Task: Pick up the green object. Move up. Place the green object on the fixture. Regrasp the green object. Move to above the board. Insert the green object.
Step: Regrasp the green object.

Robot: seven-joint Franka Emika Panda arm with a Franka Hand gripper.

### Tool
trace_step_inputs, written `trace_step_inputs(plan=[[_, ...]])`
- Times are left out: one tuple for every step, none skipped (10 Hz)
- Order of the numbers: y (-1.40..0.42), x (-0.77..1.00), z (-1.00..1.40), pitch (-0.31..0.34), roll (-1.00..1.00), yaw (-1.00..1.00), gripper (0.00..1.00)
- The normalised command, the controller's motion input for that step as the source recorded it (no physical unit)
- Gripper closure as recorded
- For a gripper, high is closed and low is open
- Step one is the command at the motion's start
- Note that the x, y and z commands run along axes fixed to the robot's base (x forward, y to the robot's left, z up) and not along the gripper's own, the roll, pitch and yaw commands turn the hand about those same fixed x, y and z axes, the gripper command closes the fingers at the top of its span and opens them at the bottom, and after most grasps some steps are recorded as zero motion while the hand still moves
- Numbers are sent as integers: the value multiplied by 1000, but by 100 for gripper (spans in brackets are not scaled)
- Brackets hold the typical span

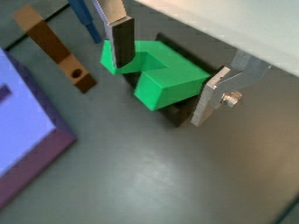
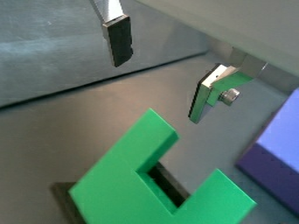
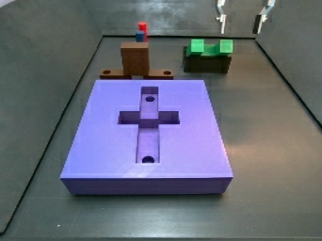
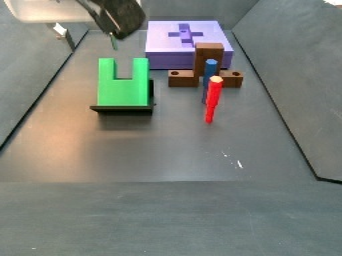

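Gripper point(image 2: 163, 72) wide open, empty, hovering above green object point(image 2: 152, 179), fingers point(image 1: 118, 37) clear of it on both sides. Green object lies flat on fixture point(image 4: 123, 106), prongs overhanging its edge in a wrist view. Board point(image 3: 149, 136) well apart, bare floor between; wooden block point(image 3: 135, 58) & red peg point(image 4: 211, 98) near board

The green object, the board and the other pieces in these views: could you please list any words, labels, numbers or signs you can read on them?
None: no readable text in any view.
The green object, resting on the fixture, is plain.
The board shows only a cross-shaped recess and two holes.
The gripper, above the green object with its fingers apart, bears no marking.
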Motion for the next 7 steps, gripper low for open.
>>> trace_step_inputs(plan=[[-154, 123, 29, 0, 1000, 0, 0], [-166, 0, 14, 0, 1000, 0, 0], [-160, 0, 29, 40, 1000, -6, 0], [-131, 0, 20, 23, 1000, -40, 0], [-74, 0, 0, 0, 1000, -109, 0], [-29, 0, 0, -29, 1000, -163, 0], [0, 0, 0, -71, 1000, -189, 0]])
